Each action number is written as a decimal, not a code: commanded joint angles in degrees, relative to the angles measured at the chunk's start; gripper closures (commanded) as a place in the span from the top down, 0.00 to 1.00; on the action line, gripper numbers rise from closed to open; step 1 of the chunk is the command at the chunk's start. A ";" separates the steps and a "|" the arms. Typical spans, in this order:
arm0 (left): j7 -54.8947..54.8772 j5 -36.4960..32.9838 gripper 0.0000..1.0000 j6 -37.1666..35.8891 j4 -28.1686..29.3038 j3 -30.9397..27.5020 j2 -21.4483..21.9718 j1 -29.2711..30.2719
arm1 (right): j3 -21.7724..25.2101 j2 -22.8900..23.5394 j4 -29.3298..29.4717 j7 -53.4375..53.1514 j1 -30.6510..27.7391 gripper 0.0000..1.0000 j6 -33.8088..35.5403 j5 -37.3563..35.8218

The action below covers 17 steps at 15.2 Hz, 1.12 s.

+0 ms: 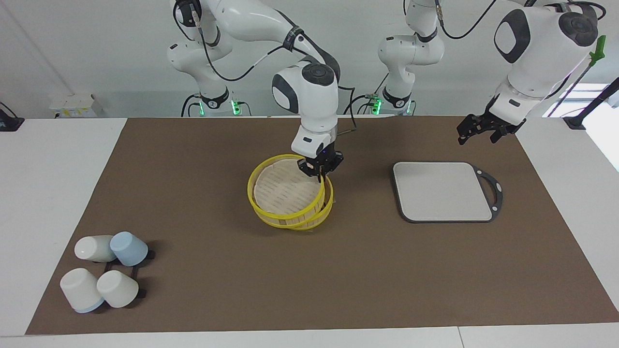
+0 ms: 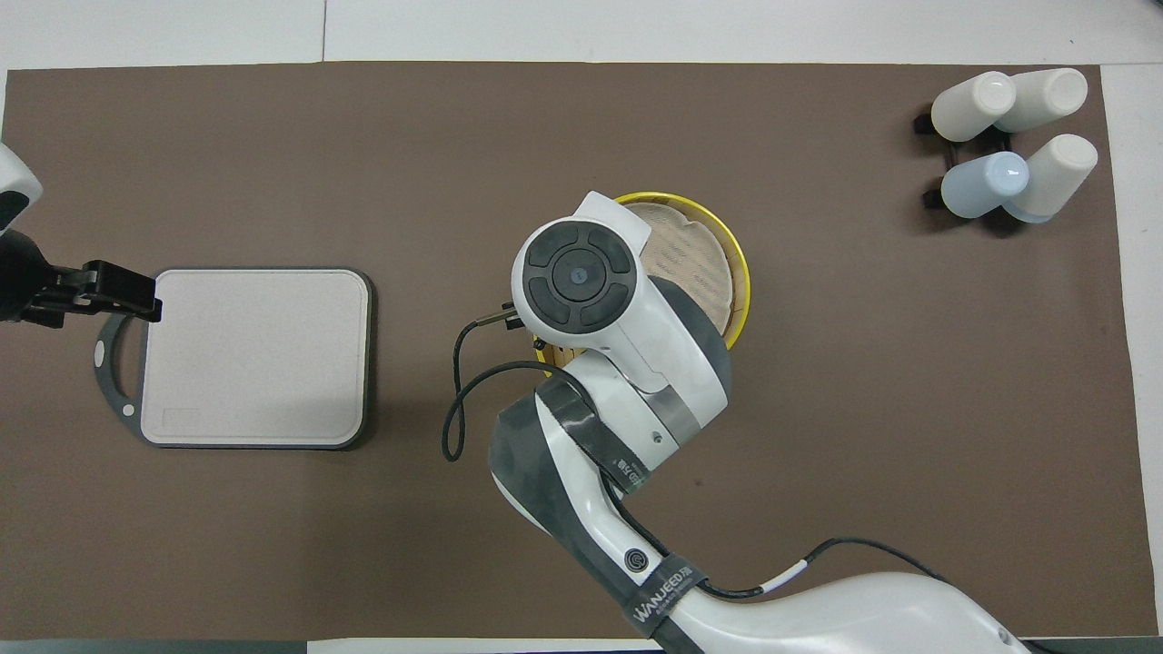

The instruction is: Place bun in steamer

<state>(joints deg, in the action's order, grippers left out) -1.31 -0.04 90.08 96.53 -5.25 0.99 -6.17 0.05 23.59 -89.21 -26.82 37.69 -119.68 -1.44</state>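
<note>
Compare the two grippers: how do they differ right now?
The right gripper is shut on the lid at its rim, low at the steamer; the left gripper is open and empty. The right gripper works mid-table; the left gripper hangs raised over the board handle. Both are black.

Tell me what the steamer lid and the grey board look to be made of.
Steamer lid: seemingly woven bamboo, matte pale tan ribbed face inside a glossy yellow rim, possibly painted or plastic. Board: likely plastic or composite, flat matte grey with a smooth black edge and handle.

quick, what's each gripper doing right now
Left gripper: open, empty, near the board.
Right gripper: shut on the lid over the steamer.
</note>
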 commanded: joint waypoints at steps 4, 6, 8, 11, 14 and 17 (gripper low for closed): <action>-2.30 -1.28 1.00 -4.82 -2.31 -0.46 1.65 -0.07 | 0.30 -0.65 -3.42 -2.18 1.33 0.00 -3.28 0.38; -2.39 -1.28 1.00 -5.26 -2.31 -0.64 2.00 -0.33 | 0.30 -0.74 -3.77 -2.97 1.60 0.00 -3.80 0.47; -2.39 -1.19 1.00 -5.18 -2.22 -2.04 1.91 -1.73 | 0.30 -0.56 -4.38 -3.23 2.39 0.00 -5.29 0.47; -2.47 -1.19 1.00 -5.00 -2.31 -2.48 1.74 -2.26 | 0.30 -0.74 -6.06 -3.32 2.39 0.00 -7.58 0.56; -2.47 -1.19 1.00 -5.00 -2.31 -2.40 1.12 -2.35 | 0.22 -1.00 -6.67 -5.60 2.48 0.00 -8.02 0.56; -2.56 -0.93 1.00 -5.52 -3.71 -2.48 0.60 -2.35 | 0.13 -1.18 -7.55 -6.22 3.79 0.00 -7.58 0.56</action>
<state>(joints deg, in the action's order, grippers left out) -3.11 -0.25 86.01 94.59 -6.67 2.21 -7.27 0.15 23.91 -93.82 -31.31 40.29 -126.03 -1.43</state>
